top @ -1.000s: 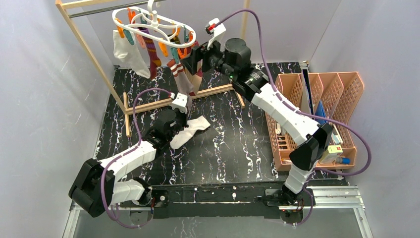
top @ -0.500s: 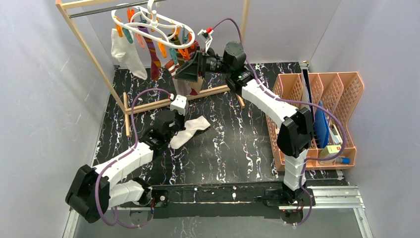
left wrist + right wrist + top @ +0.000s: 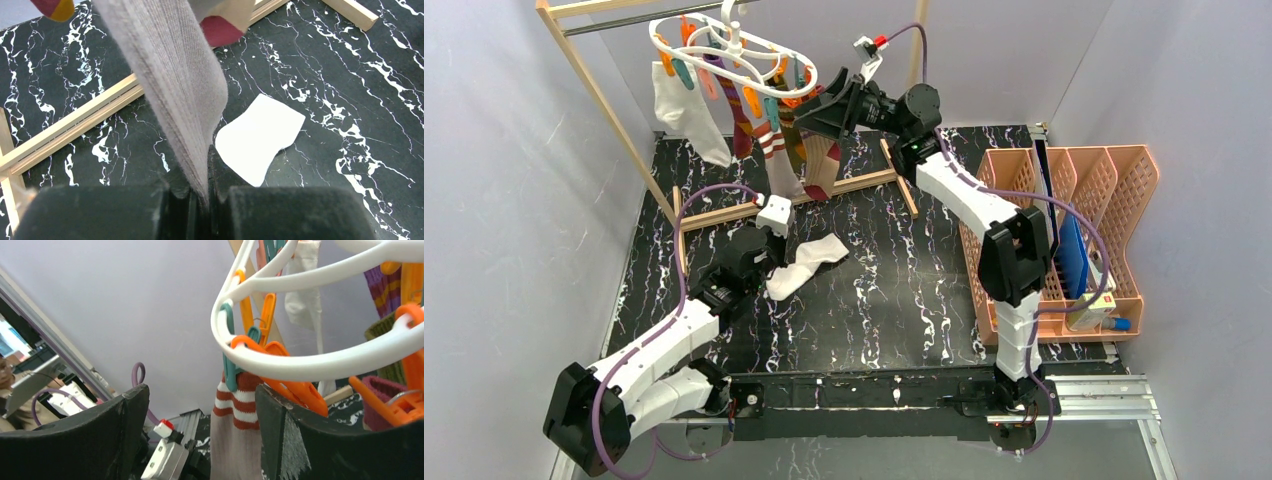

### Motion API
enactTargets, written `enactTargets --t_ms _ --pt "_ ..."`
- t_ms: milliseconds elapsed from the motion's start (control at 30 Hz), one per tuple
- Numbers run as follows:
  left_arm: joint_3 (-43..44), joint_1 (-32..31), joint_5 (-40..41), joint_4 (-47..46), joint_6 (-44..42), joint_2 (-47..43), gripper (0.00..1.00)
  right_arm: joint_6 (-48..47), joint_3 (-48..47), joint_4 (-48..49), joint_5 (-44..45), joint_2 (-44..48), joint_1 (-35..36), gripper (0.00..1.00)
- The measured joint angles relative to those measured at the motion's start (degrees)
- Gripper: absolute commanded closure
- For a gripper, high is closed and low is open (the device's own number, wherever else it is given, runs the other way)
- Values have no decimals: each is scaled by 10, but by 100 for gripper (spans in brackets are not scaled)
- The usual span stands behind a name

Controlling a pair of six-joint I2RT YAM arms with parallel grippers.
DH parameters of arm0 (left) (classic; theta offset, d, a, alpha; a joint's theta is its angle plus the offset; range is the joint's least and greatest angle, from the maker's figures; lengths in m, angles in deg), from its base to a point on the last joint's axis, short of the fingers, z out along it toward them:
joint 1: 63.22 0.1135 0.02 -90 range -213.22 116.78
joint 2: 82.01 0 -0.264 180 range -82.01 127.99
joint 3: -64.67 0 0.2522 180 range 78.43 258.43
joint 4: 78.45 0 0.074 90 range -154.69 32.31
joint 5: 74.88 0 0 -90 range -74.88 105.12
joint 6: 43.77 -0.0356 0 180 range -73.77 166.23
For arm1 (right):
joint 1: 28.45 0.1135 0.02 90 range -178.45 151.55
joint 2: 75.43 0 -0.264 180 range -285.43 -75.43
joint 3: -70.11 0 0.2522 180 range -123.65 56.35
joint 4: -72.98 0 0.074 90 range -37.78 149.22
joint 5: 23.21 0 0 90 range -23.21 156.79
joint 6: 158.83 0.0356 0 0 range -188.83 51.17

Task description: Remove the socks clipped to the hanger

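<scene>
The white hanger (image 3: 724,50) hangs from the wooden rack's bar with several socks pegged to it. A white sock (image 3: 686,115) and a purple striped sock (image 3: 736,115) dangle at its left. A tan sock (image 3: 782,165) with a red-and-white cuff (image 3: 239,405) is held by a teal peg (image 3: 228,371) and stretches down to my left gripper (image 3: 205,192), which is shut on its ribbed lower end (image 3: 175,85). My right gripper (image 3: 200,395) stands open just under the hanger's rim (image 3: 300,365), beside that cuff and the orange pegs (image 3: 282,372). A loose white sock (image 3: 809,262) lies on the table.
The wooden rack frame (image 3: 609,110) stands at the back left, and its base rail (image 3: 75,125) runs across the black marbled table. An orange slotted organiser (image 3: 1074,220) with papers and small items fills the right side. Grey walls close in on both sides.
My right gripper has stayed by the hanger's right rim, still open. The left arm has drawn back slightly toward the near left, keeping hold of the tan sock.
</scene>
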Motion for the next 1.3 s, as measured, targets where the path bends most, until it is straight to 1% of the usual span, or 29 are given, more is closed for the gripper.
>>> enactTargets --t_ms 167,400,567,933,1300 --pt "0 0 0 2 -3 1 100 63 -34 79 27 -64 0 17" --pt "0 1 1 2 -5 2 100 122 -36 139 63 -110 2 17" --pt "-1 1 1 2 -6 3 100 139 -46 159 81 -113 7 17" --pt "-2 1 0 2 -6 3 100 161 -117 187 109 -139 24 17" --pt "-7 1 0 2 -6 3 100 164 -120 190 120 -163 31 16"
